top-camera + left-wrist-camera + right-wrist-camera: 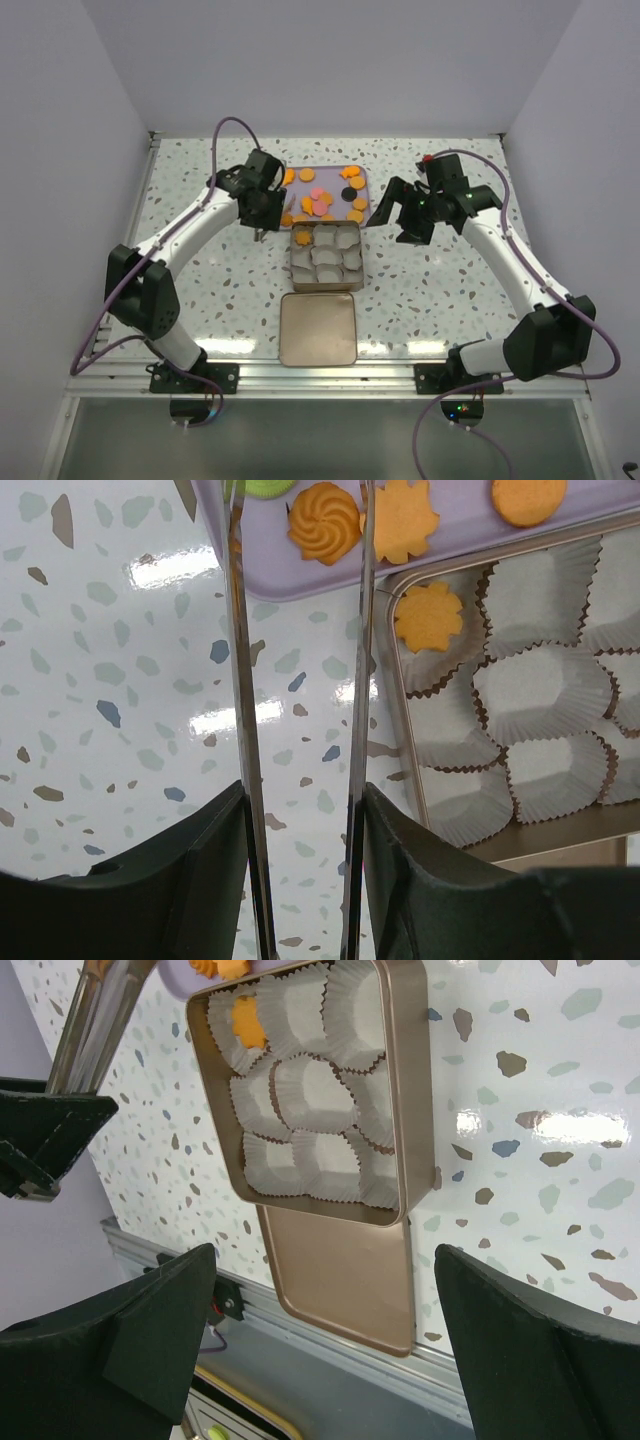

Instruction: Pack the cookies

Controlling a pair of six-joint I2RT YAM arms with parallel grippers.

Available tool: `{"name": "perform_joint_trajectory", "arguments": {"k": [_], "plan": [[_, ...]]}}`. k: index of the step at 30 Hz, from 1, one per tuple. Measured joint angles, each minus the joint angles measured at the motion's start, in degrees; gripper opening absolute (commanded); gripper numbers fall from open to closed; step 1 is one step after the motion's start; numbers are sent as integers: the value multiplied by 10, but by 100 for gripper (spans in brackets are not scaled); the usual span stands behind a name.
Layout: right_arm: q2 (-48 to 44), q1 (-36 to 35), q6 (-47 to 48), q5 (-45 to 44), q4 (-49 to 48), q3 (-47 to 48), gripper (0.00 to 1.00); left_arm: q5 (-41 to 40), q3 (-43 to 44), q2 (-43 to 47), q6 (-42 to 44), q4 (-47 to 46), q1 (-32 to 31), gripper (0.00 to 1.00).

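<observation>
The cookies [322,198] lie scattered on a purple tray [366,186]; most are orange, a few are pink and one is black. One orange cookie [430,617] rests in a corner paper cup of the square metal tin [291,270]. My left gripper [303,810] is shut on metal tongs [243,680]. Their two blades stand apart with nothing between them, and the tips reach over the tray's near corner beside a swirl cookie [324,522]. My right gripper [400,215] hangs open and empty to the right of the tin.
The tin's flat lid [318,328] lies just in front of the tin, near the table's front rail. White paper cups [300,1090] fill the tin. Speckled tabletop surrounds both, and white walls close in the sides and back.
</observation>
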State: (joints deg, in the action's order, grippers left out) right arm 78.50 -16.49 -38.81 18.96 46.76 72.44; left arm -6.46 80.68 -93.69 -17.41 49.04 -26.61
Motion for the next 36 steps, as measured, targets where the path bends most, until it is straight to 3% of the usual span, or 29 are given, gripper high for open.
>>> {"name": "perform_joint_trajectory", "arguments": {"k": [27, 36], "plan": [[19, 0, 10, 7, 4, 0, 93, -13, 22, -51, -24, 23, 12, 49], [21, 0, 13, 7, 4, 0, 93, -10, 22, -58, -26, 22, 12, 38]]}}
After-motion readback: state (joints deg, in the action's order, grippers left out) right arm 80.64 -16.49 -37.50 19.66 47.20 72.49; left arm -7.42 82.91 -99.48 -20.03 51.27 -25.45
